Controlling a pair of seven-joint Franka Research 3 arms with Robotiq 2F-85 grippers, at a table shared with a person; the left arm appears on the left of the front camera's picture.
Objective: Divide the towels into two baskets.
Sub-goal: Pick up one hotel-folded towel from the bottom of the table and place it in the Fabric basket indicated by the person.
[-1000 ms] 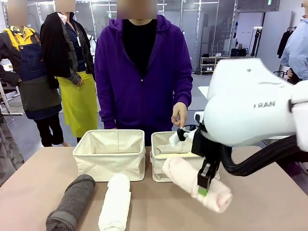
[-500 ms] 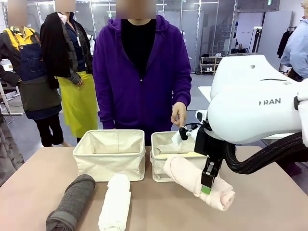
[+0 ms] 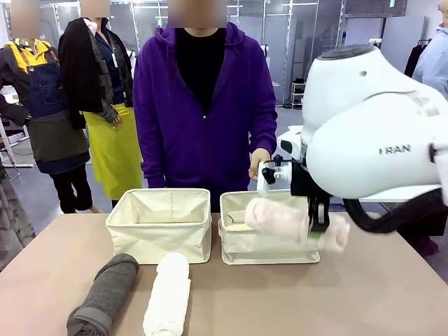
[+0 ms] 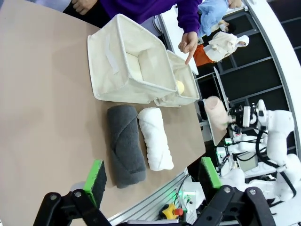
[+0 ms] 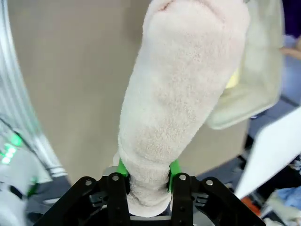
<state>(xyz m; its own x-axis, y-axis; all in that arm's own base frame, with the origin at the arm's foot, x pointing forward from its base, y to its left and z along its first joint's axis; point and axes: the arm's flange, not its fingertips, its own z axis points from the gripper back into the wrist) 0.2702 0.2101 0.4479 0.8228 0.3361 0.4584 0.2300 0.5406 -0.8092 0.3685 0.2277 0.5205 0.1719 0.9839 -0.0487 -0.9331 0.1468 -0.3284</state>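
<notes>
My right gripper (image 3: 316, 227) is shut on the pale pink towel (image 3: 290, 220) and holds it level in the air over the right basket (image 3: 269, 246). In the right wrist view the pink towel (image 5: 181, 94) runs away from the gripper (image 5: 148, 169), squeezed between the green pads. A pale yellow towel (image 4: 179, 86) lies inside that basket. The left basket (image 3: 159, 225) stands beside it. The dark grey towel (image 3: 105, 294) and the white towel (image 3: 168, 294) lie side by side on the table in front of the left basket. My left gripper (image 4: 153, 174) hangs open above the table, well off both towels.
A person in a purple hoodie (image 3: 206, 105) stands at the far edge, one hand (image 3: 260, 164) hovering behind the right basket, a finger (image 4: 188, 44) pointing down at it. Bare brown tabletop (image 3: 378, 294) lies front right. Other people stand at the back left.
My right gripper has raised the pink towel from low over the front-right table and carried it back over the right basket. The grey and white towels have not moved.
</notes>
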